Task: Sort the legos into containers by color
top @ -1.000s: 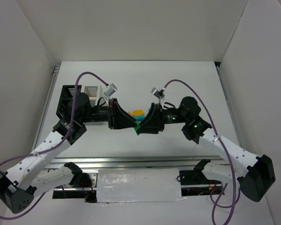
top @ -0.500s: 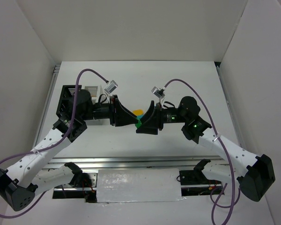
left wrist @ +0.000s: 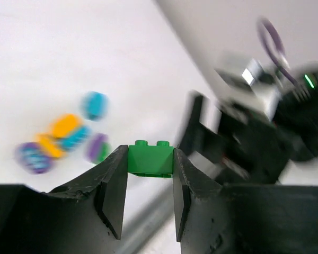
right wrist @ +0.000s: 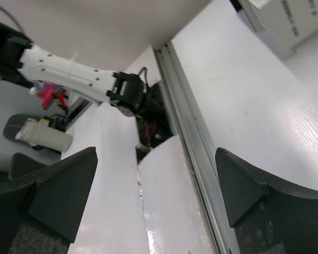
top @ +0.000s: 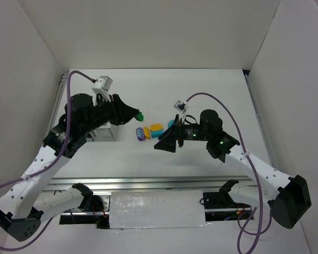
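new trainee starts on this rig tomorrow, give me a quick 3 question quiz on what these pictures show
1. True or false: the left gripper is shut on a green brick.
2. Pick one. The right gripper is: A open and empty; B shut and empty; C shut on a red brick.
3. Fill in. In the top view, a ____ brick lies between the purple brick and the teal brick.

Key
1. True
2. A
3. The yellow-orange brick
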### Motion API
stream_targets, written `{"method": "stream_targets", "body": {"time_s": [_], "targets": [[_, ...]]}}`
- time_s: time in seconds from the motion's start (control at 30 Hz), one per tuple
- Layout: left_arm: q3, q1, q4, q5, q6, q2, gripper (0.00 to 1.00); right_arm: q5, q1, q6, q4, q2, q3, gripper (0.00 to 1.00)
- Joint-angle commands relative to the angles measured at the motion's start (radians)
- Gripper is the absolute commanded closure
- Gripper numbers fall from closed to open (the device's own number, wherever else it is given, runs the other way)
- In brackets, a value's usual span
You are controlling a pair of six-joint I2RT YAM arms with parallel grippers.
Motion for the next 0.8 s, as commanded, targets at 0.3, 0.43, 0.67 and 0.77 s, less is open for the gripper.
{"method": "stream_targets", "body": {"time_s": [0.3,0.43,0.67,0.77], "targets": [[0.072,0.059,-0.329,-1.231,-0.226,0.12,1.0,0.147,-0.017,-0.118,-0.163,-0.063,-0.046,0.0],[0.057,0.118,-0.307,-1.276,-0.26,0.212,1.0,0.164,-0.017,-0.124,-0.168,-0.08,-0.051,0.0],[-0.046,0.256,-0.11,-1.112,-0.22,0.269,1.0,0.164,-0.021,-0.158,-0.228,-0.135,-0.068,0.0],[-0.054,0.262,-0.073,-1.061,-0.2,0.295,1.0,0.169,-0.018,-0.164,-0.237,-0.146,-0.073,0.0]]}}
